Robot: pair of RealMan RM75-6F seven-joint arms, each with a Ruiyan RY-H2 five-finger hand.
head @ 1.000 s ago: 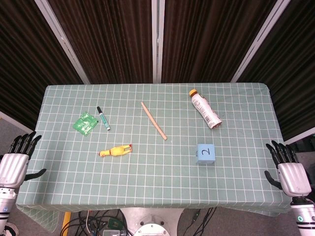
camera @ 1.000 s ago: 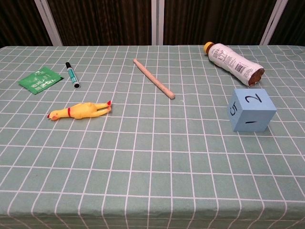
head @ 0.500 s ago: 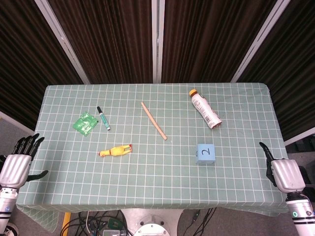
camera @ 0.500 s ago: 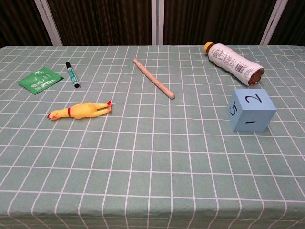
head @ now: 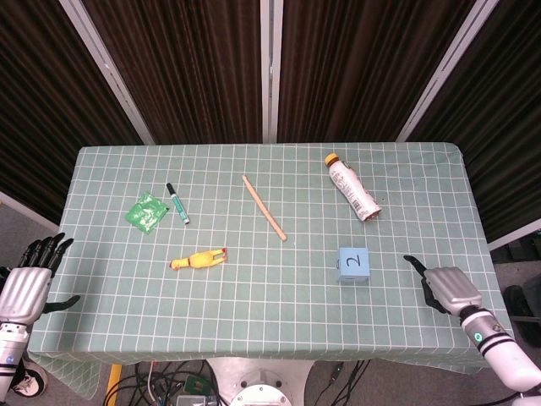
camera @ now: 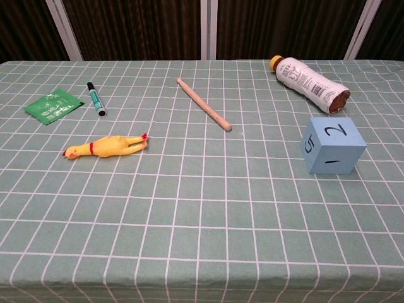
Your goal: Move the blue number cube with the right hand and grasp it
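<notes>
- The blue foam number cube [head: 353, 264] sits on the green checked cloth surface [head: 254, 304], toward its right side, with a "2" on its top face; the chest view also shows a "5" and a "1" on its side faces.
- The right hand [head: 448, 288], silver-backed with black fingers, is over the right part of the surface, near the cube but apart from it. It holds nothing; how far its fingers are spread cannot be told, though one dark finger shows, pointing toward the cube.
- The left hand [head: 25, 283] is off the surface's left edge, holding nothing, its dark fingers apart and pointing up.
- A white plastic bottle with an orange cap [head: 352, 187] lies on its side behind the cube.
- A pale wooden stick [head: 264, 207] lies diagonally near the centre.
- A yellow rubber chicken [head: 199, 259] lies in front of the stick, to its left.
- A green marker with a black cap [head: 177, 203] lies just beside a green foil packet [head: 144, 211] on the left.
</notes>
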